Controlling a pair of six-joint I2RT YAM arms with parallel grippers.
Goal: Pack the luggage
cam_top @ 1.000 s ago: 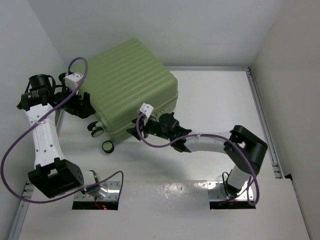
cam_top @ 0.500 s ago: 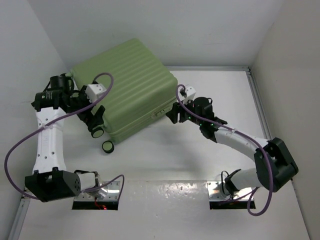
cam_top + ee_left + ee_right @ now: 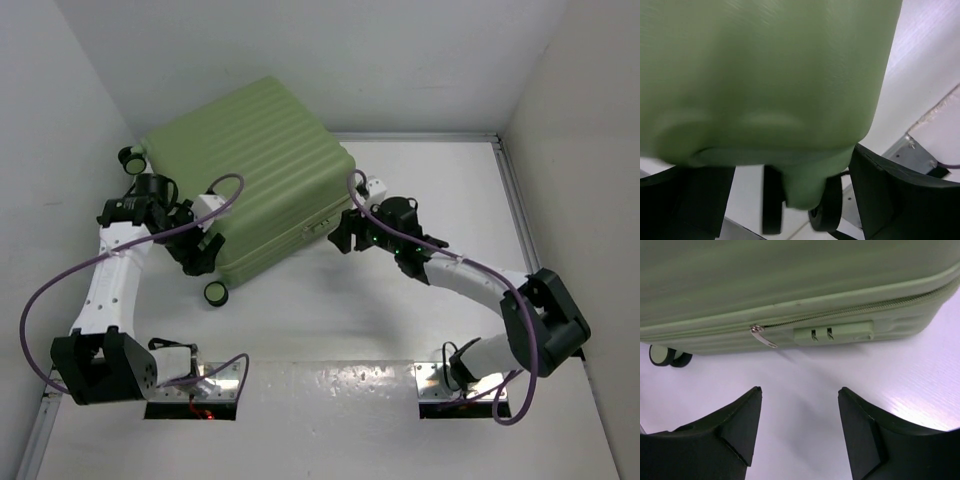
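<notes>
The luggage [image 3: 250,165] lies flat on the worktop [image 3: 400,320] in the far-left area, close to the left wall. It is rotated so that one corner points toward the arms, and its ribbed light-green shell faces up. The shell halves are together and the zip line runs unbroken along the side that faces right. On that side the right wrist view shows a metal zip pull [image 3: 763,336] hanging just left of a green lock block [image 3: 833,333]. One wheel [image 3: 215,293] projects from the near corner and a second wheel [image 3: 130,157] from the far-left corner. The left arm [image 3: 110,290] reaches to the near-left corner of the luggage. The left jaws are spread wide, with one finger [image 3: 890,200] on each side of the lower shell edge; whether either finger touches the shell cannot be told. The right arm [image 3: 470,280] extends from the right toward the zip side. The right jaws are spread, hold nothing, and stand apart from the shell, with bare worktop between the fingers [image 3: 730,435].
</notes>
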